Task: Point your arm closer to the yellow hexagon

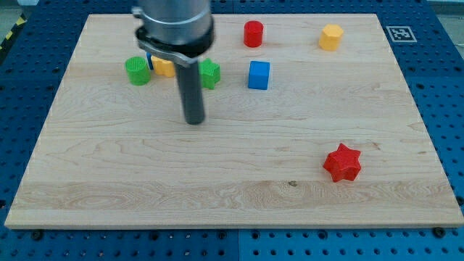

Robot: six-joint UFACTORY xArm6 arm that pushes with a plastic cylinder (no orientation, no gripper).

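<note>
The yellow hexagon (330, 36) sits near the view's top right of the wooden board (232, 167). My tip (193, 120) rests on the board left of centre, far to the left of and below the hexagon. A blue cube (259, 75) lies between them, closer to my tip. A red cylinder (253, 33) stands at the top centre. A green star-shaped block (209, 73) is just above right of my tip, partly behind the rod.
A green cylinder (137, 71) and a yellow block (163, 67), partly hidden by the arm, sit at the upper left, with a sliver of blue beside them. A red star (342, 162) lies at the lower right. A marker tag (397, 32) is at the board's top right corner.
</note>
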